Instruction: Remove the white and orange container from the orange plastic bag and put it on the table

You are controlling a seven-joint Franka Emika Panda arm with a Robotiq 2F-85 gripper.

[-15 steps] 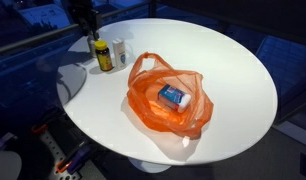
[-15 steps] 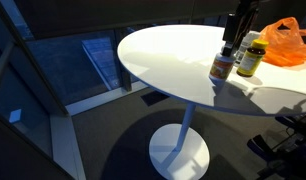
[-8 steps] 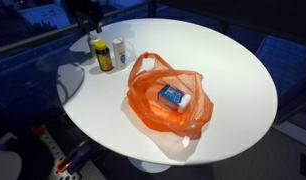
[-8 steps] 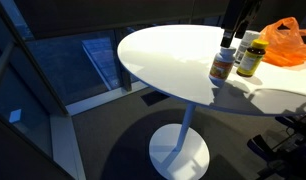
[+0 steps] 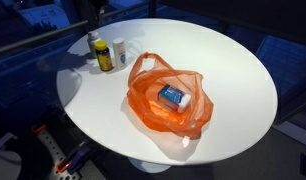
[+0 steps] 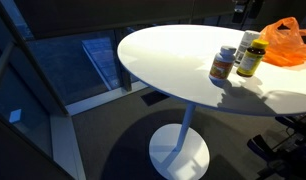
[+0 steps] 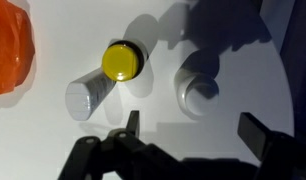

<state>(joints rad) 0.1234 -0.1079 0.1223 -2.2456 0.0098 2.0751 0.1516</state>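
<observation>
Since a second ago my claw [image 5: 90, 9] has risen from just above the white and orange container [image 5: 93, 42] to the top edge of both exterior views, well clear of everything. Nothing on the table [image 5: 223, 70] has shifted.

Looking down from the wrist view, my two fingers are spread wide with nothing between them, and the container's white cap [image 7: 198, 90] lies straight below the gap. That fits a straight upward exit, which I judge is meant to avoid knocking it over.

The container stands upright on the bare tabletop near the edge, apart from the orange plastic bag [image 5: 168, 95]. A yellow bottle [image 5: 103, 57] is just beside it, and a white bottle [image 5: 118, 50] stands beyond that, nearer the bag. It was probably set next to them because that patch is flat and free of crinkled plastic.

The bag sits slumped open mid-table, and a blue-and-white packet [image 5: 173, 96] remains inside. To my judgement the task is complete
</observation>
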